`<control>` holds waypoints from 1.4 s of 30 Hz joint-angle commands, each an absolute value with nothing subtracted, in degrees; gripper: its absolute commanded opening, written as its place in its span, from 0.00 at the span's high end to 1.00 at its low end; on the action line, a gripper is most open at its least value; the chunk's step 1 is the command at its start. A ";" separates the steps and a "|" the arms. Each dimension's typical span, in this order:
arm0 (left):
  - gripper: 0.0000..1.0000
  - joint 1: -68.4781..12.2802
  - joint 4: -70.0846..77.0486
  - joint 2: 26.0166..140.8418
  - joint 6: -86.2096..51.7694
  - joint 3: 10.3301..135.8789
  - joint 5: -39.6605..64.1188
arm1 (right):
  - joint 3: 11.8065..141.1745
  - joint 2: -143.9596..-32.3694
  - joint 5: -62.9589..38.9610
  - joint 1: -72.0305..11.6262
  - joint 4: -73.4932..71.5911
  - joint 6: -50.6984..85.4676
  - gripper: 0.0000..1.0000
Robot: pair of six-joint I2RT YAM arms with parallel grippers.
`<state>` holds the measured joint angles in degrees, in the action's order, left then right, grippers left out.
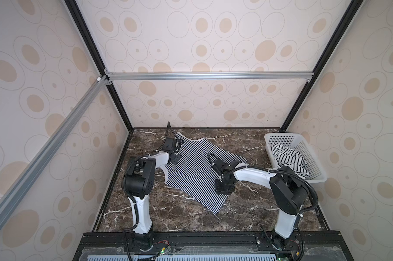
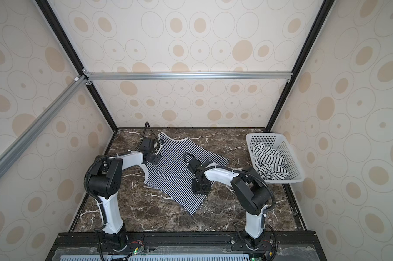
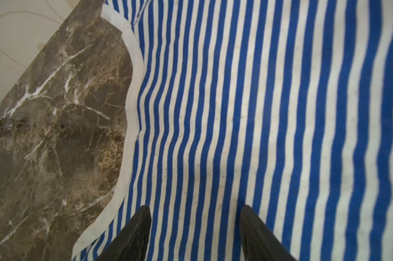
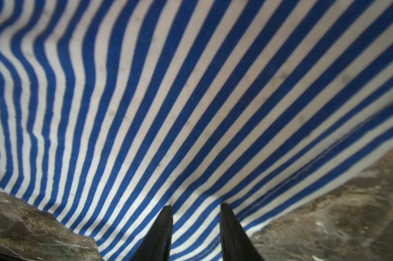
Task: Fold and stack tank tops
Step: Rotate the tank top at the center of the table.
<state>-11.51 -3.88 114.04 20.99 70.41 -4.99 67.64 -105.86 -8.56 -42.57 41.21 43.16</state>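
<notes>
table (image 1: 247, 203): flat slab, dark brown marble pattern with white veins, glossy.

fine-striped tank top (image 1: 191, 171): soft knit with dense dark-and-white stripes, which read blue in the wrist views. it lies spread in a single layer at the centre of the table. its long axis runs from 11 o'clock (straps) to 5 o'clock (hem corner) in both top views (image 2: 173, 174). the surface shows shallow ripples.

basket (image 1: 314, 162): white perforated plastic, rectangular with rounded corners, standing at 3 o'clock against the side wall.

wide-striped tank top (image 1: 288, 158): white with spaced black stripes, crumpled in a heap inside the basket.

left gripper (image 1: 174, 158): positioned over the 10 o'clock armhole edge. in the left wrist view (image 3: 195, 210) the jaws stand wide apart over flat cloth and hold nothing.

right gripper (image 1: 223, 188): positioned at the 4 o'clock hem edge. in the right wrist view (image 4: 195, 208) the jaws stand partly apart, tips down on puckered cloth near the stitched edge. whether a fold is pinched cannot be determined.

trim (image 3: 132, 101): plain white band, wavy, bordering the armhole.
</notes>
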 commanded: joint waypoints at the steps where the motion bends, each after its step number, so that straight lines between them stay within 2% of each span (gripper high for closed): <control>1: 0.37 -10.58 -4.61 114.20 21.09 69.71 -7.06 | 66.79 -107.01 -7.95 -41.33 43.07 42.80 0.62; 10: 0.37 -9.89 -4.48 109.59 19.84 63.08 -6.40 | 65.47 -105.85 -12.05 -31.72 42.58 39.16 0.62; 17: 0.37 -9.84 -6.54 102.84 16.74 56.92 -2.43 | 69.92 -114.10 -18.44 -22.44 41.09 36.24 0.63; 20: 0.37 -9.84 -7.52 99.16 15.73 53.78 -0.92 | 73.39 -116.24 -17.70 -19.94 42.68 34.64 0.63; 30: 0.37 -10.02 -10.78 89.68 14.82 46.00 1.84 | 81.52 -119.87 -15.64 -16.71 47.15 31.65 0.63; 42: 0.37 -10.02 -9.59 87.60 18.89 39.69 -0.15 | 66.51 -110.92 -16.23 -18.37 40.74 34.91 0.63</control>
